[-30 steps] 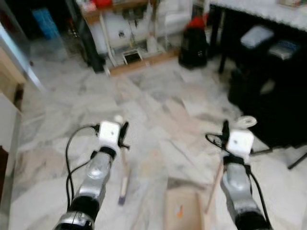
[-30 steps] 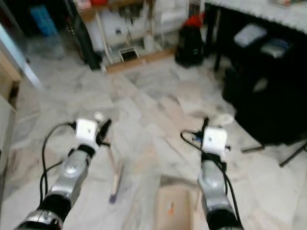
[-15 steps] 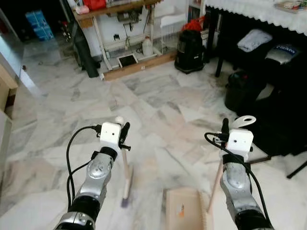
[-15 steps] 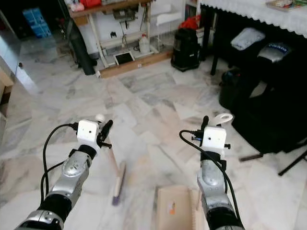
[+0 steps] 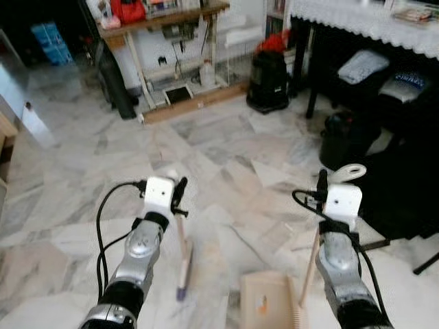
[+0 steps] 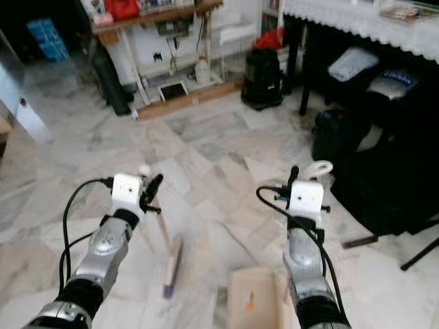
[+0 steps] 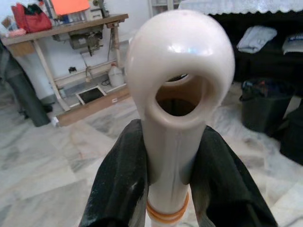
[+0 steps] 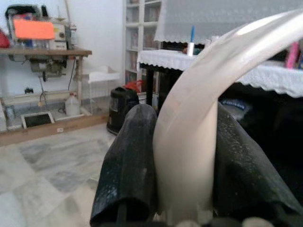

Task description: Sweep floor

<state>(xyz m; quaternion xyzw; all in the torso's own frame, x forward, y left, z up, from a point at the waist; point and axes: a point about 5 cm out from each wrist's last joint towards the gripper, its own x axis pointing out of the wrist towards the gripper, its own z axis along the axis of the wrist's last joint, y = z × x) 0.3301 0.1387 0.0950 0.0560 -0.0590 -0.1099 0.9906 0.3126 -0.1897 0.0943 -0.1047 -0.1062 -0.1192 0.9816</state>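
Observation:
My left gripper [image 5: 175, 195] is shut on the cream handle of a small broom [image 7: 179, 71]; the loop end of the handle pokes up past the black fingers [image 7: 120, 179]. The broom's head [image 5: 184, 271] rests low on the marble floor between my arms. My right gripper [image 5: 322, 184] is shut on the cream loop handle [image 8: 187, 142] of a tan dustpan [image 5: 264, 301], which sits on the floor beside my right arm. Both arms are held out in front of me at about the same height.
Open marble floor [image 5: 226, 151] stretches ahead. A wooden workbench [image 5: 164, 15] with clutter underneath stands at the far wall, with a black canister [image 5: 269, 72] beside it. To the right are a black bin [image 5: 341, 140] and dark furniture under a lace-covered table [image 5: 363, 14].
The camera has shifted a little, so the whole room sits slightly differently in the picture. Both grippers keep their holds and the broom and dustpan have moved forward with them.

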